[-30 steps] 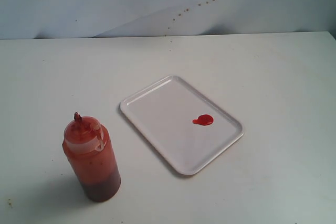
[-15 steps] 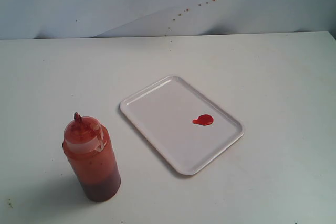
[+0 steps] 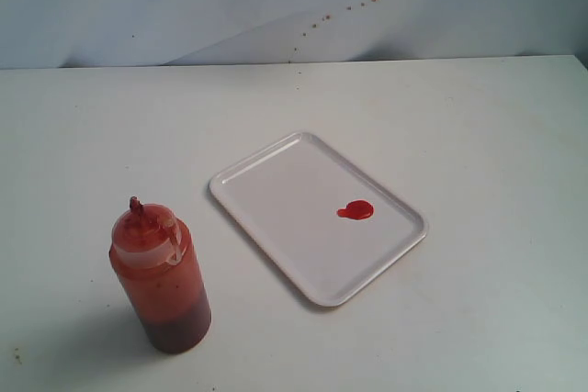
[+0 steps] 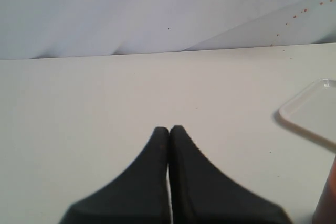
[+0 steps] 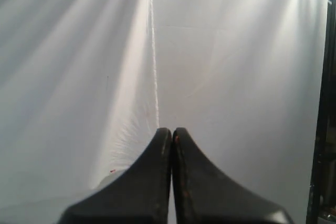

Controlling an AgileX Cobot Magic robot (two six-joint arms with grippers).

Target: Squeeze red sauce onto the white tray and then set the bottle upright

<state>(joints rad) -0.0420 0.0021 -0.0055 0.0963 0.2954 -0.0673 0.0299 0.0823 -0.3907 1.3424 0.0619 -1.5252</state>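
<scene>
Nothing is moving in the exterior view during the last second, and this stillness is telling the most. The bottle [image 3: 161,282] is standing upright on the tabletop [image 3: 459,117] at the same place as before, well apart from the white tray [image 3: 276,192], to the left of it and nearer to the camera. The red sauce [image 3: 356,211] is lying as one small glossy blob on the tray, toward its right long rim, and it is not spreading. No arm is showing in the exterior view. The left claw [image 4: 169,129] is keeping its jaws pressed together with nothing between them, and it is looking over bare tabletop with a corner of the tray at the side. The right claw [image 5: 172,130] is also closed and empty, and it is facing only a white cloth [image 5: 220,66]. I am judging that both parts of the task are already done and the left arm is simply resting and the right arm is still moving, both away from the things.
</scene>
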